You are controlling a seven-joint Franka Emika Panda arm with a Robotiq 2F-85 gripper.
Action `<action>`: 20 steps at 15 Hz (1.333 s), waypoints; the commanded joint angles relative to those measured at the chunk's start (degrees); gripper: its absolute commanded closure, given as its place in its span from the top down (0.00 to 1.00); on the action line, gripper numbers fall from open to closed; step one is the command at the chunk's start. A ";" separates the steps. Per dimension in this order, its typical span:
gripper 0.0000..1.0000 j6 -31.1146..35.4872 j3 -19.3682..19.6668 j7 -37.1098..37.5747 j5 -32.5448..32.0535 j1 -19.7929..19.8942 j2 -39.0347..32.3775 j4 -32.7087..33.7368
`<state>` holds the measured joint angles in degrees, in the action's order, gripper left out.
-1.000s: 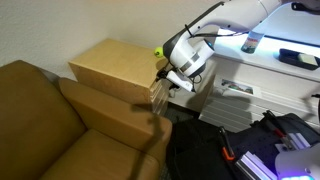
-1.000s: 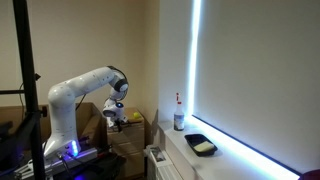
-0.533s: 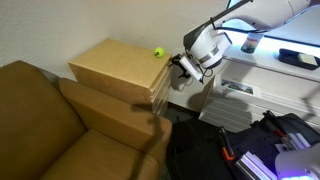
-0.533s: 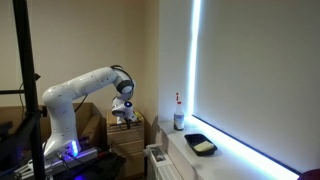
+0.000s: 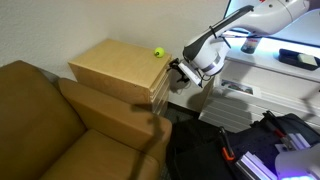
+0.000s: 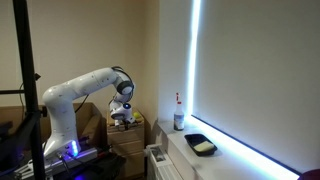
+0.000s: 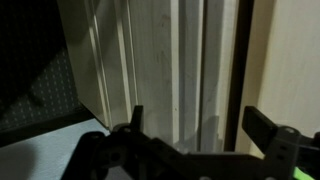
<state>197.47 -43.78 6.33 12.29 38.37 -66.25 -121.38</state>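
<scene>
A light wooden cabinet (image 5: pixel 112 66) with drawer fronts stands beside a brown couch (image 5: pixel 45 125). A yellow-green ball (image 5: pixel 158 52) lies near its top right corner. My gripper (image 5: pixel 177 72) hovers just right of the cabinet's drawer side, below the ball's level, open and empty. In an exterior view the gripper (image 6: pixel 122 117) hangs in front of the cabinet's drawers. The wrist view shows the gripper (image 7: pixel 197 118) facing the pale drawer fronts (image 7: pixel 190 60) close up, with nothing between the fingers (image 7: pixel 137 114).
A white windowsill (image 5: pixel 262 66) behind the arm carries a bottle (image 6: pixel 179 118) and a black tray (image 6: pixel 201 145). Dark bags (image 5: pixel 205 150) and equipment sit on the floor right of the couch. The robot base (image 6: pixel 62 120) stands by a black frame.
The wrist swung right and away from the cabinet's corner and ended slightly higher. The jaws stayed open.
</scene>
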 commanded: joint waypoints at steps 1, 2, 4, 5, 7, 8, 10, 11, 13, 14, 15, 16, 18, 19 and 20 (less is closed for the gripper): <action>1.00 -1.89 3.56 4.81 -3.08 -5.36 0.15 1.72; 1.00 -2.29 3.78 5.34 -4.18 -6.11 -0.31 2.06; 1.00 -4.28 3.97 6.73 -5.25 -7.46 -1.04 3.09; 1.00 -5.73 4.23 7.38 -5.10 -8.22 -1.18 3.69; 1.00 -8.59 3.88 7.27 -5.04 -8.49 -2.19 5.04; 1.00 -9.61 4.40 7.30 -4.31 -9.37 -2.22 5.86; 1.00 -12.08 5.18 6.85 -3.51 -10.38 -2.70 7.68; 1.00 -12.57 5.90 6.40 -3.36 -11.31 -2.99 8.64; 1.00 -12.11 7.75 6.20 -2.87 -13.50 -2.31 9.47; 1.00 -11.40 8.32 5.97 -2.88 -14.11 -2.09 9.33; 1.00 -10.50 9.44 6.03 -2.66 -15.06 -1.16 8.92; 1.00 -9.29 10.93 6.40 -2.22 -16.20 0.57 7.98; 1.00 -7.28 14.23 6.89 -1.59 -17.69 5.06 4.64; 1.00 -5.76 16.16 7.28 -1.23 -18.80 6.63 3.70; 1.00 -4.47 17.68 8.07 -0.58 -18.91 8.25 2.12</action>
<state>189.43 -33.05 12.90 9.17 22.16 -62.65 -115.87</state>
